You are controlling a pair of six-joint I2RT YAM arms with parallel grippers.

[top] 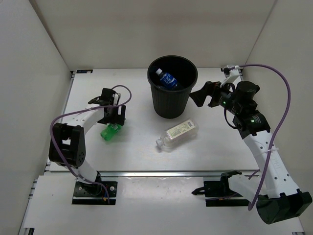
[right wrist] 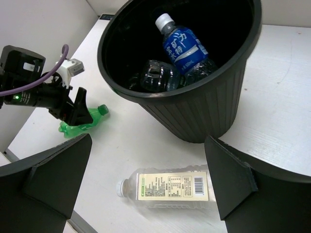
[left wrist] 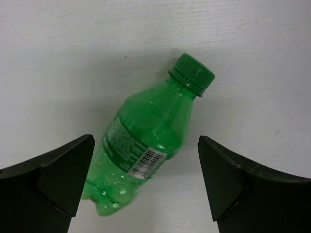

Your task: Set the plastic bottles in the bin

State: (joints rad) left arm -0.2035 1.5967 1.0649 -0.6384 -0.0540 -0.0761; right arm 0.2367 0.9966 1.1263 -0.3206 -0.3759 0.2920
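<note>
The fingers of the left gripper [left wrist: 146,174] are spread wide and nothing is gripped; the green bottle [left wrist: 146,131] is seen lying on its side on the table [top: 142,156] between them, touched by neither finger. The right gripper [right wrist: 148,170] is also opened wide and empty, and is placed near the rim of the bin [right wrist: 194,111], on its right side. The blue bottle [right wrist: 182,46] is found inside the bin, cap uppermost; the white bottle [right wrist: 170,187] is left lying on the table just in front of the bin, apart from both grippers.
</note>
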